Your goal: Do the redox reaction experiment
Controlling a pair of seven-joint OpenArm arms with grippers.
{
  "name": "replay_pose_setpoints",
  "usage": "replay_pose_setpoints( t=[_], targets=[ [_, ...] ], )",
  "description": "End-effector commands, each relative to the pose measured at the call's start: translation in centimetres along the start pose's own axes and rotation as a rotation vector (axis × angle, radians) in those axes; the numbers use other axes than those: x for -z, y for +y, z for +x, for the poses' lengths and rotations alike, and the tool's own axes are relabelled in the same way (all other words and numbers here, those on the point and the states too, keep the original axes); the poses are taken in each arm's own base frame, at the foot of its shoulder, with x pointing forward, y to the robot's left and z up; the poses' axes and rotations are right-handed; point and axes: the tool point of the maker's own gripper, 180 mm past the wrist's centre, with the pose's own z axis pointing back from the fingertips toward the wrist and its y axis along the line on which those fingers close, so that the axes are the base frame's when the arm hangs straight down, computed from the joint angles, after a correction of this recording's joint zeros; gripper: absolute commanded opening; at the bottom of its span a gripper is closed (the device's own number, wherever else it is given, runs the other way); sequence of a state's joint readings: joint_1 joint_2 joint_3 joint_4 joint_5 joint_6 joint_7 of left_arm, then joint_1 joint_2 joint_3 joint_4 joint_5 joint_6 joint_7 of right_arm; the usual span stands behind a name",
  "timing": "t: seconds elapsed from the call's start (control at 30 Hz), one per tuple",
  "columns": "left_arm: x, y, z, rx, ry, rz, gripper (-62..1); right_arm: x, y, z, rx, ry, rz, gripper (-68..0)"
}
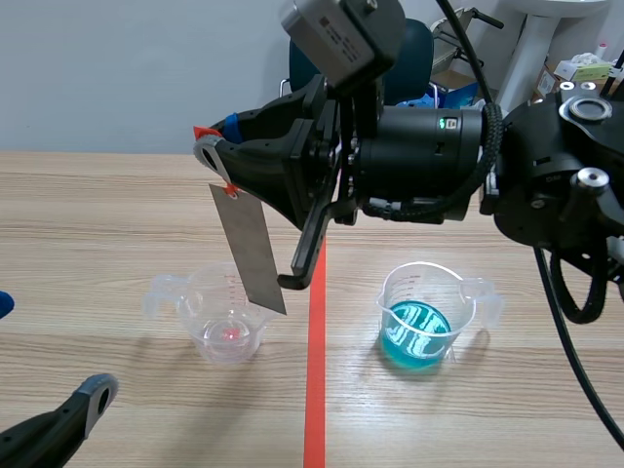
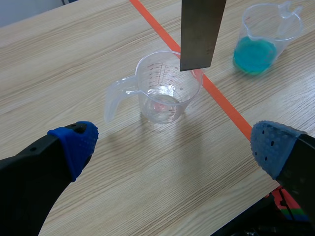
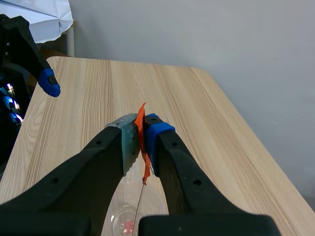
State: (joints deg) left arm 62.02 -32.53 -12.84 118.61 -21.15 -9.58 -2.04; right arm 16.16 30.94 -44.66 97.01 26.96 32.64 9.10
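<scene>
Right hand (image 1: 216, 144), clamped on a near-vertical metal strip (image 1: 251, 258), poises it above the clear cup (image 1: 222, 317) (left hand (image 2: 173, 145) wide open).

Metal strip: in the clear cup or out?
Out. The metal strip, clamped in the right gripper, hangs with its lower edge above the clear cup.

Hanging strip (image 1: 251, 253) above left cup (image 1: 213, 330), filled cup (image 1: 426, 317) right of tape line (image 1: 315, 390)

Metal strip (image 1: 250, 249) hangs above clear cup (image 1: 214, 324)
Grey and flat, slightly tilted, its lower end over the rim; a second handled cup (image 1: 424, 312) nearby holds blue-green liquid.
</scene>
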Motion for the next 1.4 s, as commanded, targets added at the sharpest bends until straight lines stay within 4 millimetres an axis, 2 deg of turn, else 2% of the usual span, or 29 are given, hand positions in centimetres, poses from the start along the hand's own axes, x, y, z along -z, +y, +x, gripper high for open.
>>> replay_pose_setpoints(
  t=[0.0,0.57,1.03,1.37],
  targets=[
    [0.0,-0.1,0.8,-0.006,-0.032,0.0,1.4,0.1,-0.3,0.5,-0.007,-0.016,-0.002,-66.7],
    [0.0,-0.1,0.8,-0.006,-0.032,0.0,1.4,0.0,0.3,-0.7,0.016,0.023,-0.001,-66.7],
    [0.0,-0.1,0.8,-0.006,-0.032,0.0,1.4,0.0,0.3,-0.6,0.016,0.018,-0.001,-66.7],
    [0.0,-0.1,0.8,-0.006,-0.032,0.0,1.4,0.0,-0.1,0.3,-0.002,-0.014,-0.004,-66.7]
  ],
)
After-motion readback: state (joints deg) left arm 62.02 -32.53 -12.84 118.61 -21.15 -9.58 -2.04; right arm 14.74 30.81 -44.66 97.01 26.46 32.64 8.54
